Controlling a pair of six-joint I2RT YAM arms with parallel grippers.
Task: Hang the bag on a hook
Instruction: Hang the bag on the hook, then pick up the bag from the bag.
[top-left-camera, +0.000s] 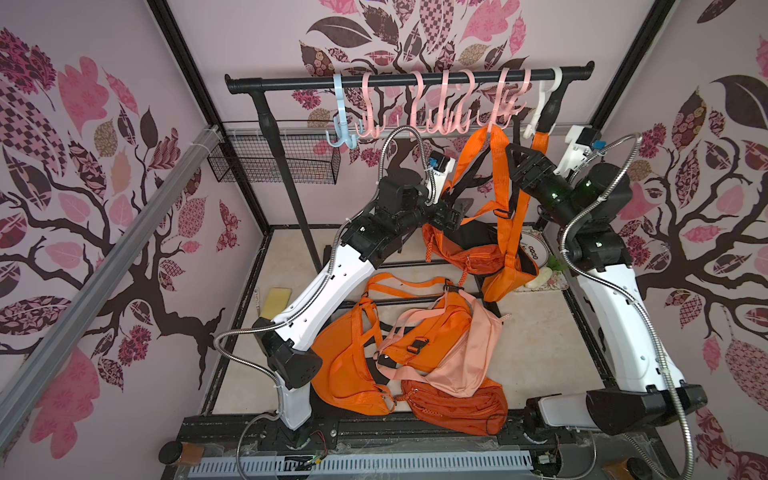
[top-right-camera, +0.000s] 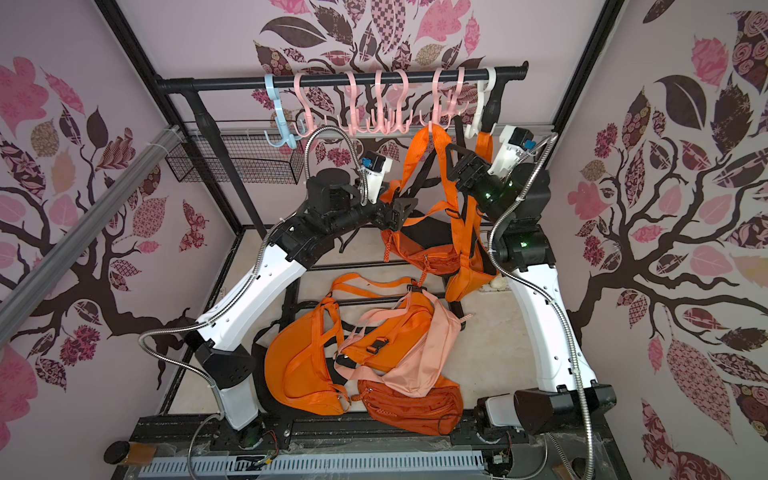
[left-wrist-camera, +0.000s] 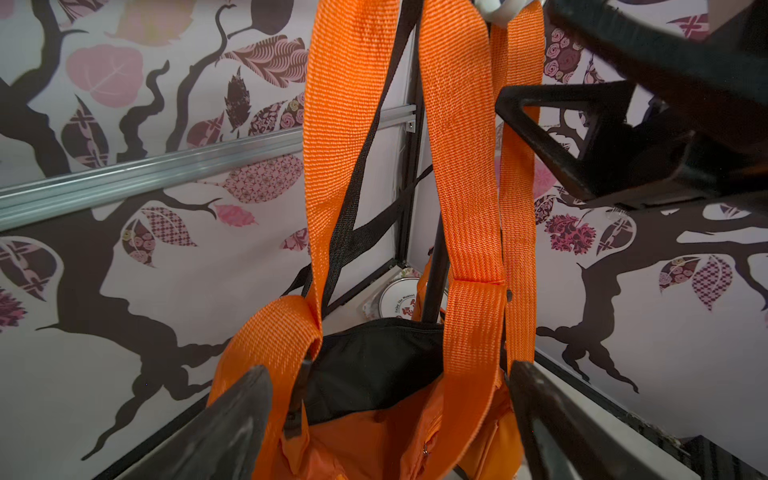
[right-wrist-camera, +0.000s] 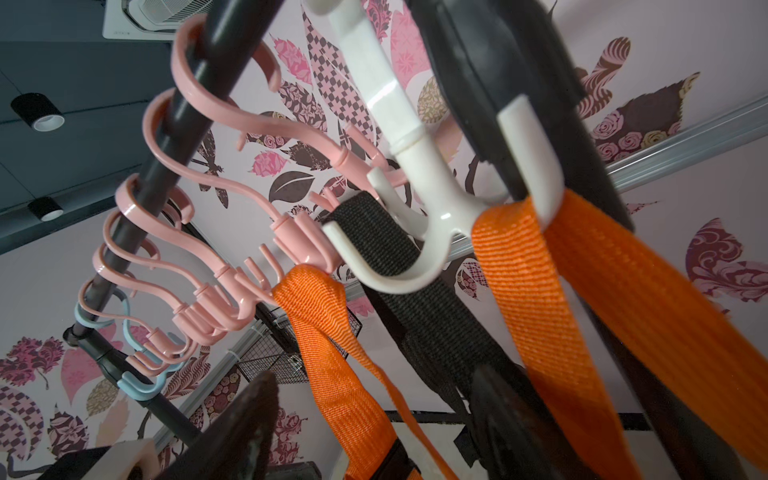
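Left pincer (left-wrist-camera: 390, 370) stands with its jaws wide apart, clamped on nothing. The bag (top-left-camera: 473, 255) sits in the gap between its fingers (left-wrist-camera: 232, 415), though whether cloth brushes a finger cannot be told. Right pincer (right-wrist-camera: 374, 374), higher and closer to the rail (top-left-camera: 407, 81), is also apart, and the bag's strap (right-wrist-camera: 328, 332) passes ungripped between its jaws.

The bag hangs clear of the desk (top-left-camera: 540, 332), below the right pincer. Its strap runs upright to the pink hook (right-wrist-camera: 297, 239), just above and beyond that pincer. So the strap's long axis threads both open gaps.

The hanging looks done, and the coming move is probably a retreat. Each pincer should back out along its own reach, toward its arm. A sideways move could catch the strap on a finger and lift it off the prong. The right pincer, nearer the hook, carries more of that risk.

Just beside the pink hook, a white hook (right-wrist-camera: 419, 166) holds a black strap (right-wrist-camera: 374, 232) and a second orange strap (right-wrist-camera: 511, 257). Well below and behind both pincers, a pile of bags (top-left-camera: 415, 353) lies on the desk, nearer the left arm.
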